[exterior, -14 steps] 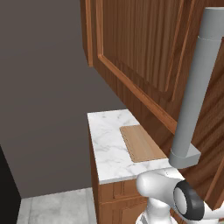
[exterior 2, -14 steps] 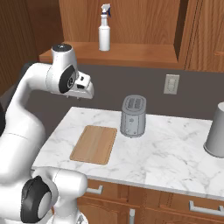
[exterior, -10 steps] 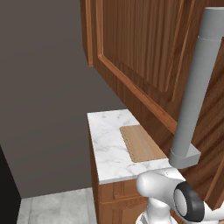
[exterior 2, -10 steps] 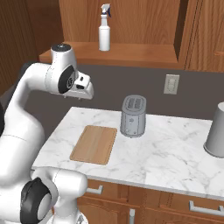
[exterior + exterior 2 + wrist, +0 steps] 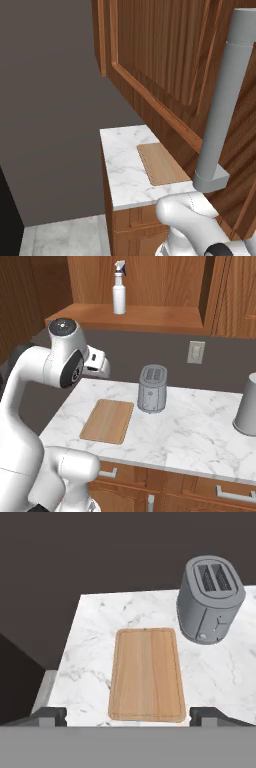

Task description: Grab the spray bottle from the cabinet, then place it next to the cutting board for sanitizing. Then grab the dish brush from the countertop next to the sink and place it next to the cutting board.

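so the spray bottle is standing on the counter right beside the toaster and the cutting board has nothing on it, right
Not quite. In the right base view the spray bottle stands up on the open cabinet shelf, well above the toaster, not on the counter. The cutting board has nothing on it, as you said.

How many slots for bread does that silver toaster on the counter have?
2. Both slots sit side by side in the top of the toaster, which stands on the marble countertop just beside the cutting board. The gripper hangs open above the board.
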Robot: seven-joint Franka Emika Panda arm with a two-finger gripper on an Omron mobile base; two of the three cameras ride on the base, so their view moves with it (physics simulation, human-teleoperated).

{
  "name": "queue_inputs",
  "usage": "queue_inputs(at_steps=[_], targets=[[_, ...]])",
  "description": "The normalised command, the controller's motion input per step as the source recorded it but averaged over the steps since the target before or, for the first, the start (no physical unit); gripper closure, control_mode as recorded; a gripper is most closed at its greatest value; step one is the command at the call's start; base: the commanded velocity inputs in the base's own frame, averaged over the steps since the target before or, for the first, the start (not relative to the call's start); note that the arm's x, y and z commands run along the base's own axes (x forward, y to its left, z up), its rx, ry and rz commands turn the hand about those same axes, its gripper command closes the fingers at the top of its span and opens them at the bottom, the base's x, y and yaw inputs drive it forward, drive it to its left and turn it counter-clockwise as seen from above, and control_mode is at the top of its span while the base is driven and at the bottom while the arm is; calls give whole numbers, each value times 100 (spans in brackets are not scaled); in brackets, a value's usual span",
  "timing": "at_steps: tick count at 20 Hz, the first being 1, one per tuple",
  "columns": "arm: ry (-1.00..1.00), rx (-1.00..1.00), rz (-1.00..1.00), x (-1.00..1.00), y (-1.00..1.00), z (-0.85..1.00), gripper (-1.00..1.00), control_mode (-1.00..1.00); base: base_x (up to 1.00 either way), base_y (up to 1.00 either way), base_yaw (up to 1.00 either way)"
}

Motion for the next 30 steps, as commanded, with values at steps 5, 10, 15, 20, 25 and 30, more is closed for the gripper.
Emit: queue_inputs(at_steps=[5,10,15,20,25,30], targets=[[-43,2,0,-22,-24,48,-100,-100,0,0,0],[-46,8,0,-1,-16,77,-100,-100,0,0,0],[-45,1,-4,-4,-14,81,-100,-100,0,0,0],[-18,0,-9,0,-1,64,-100,-100,0,0,0],[-9,0,-5,1,0,54,-100,-100,0,0,0],[17,0,1,37,0,10,-100,-100,0,0,0]])
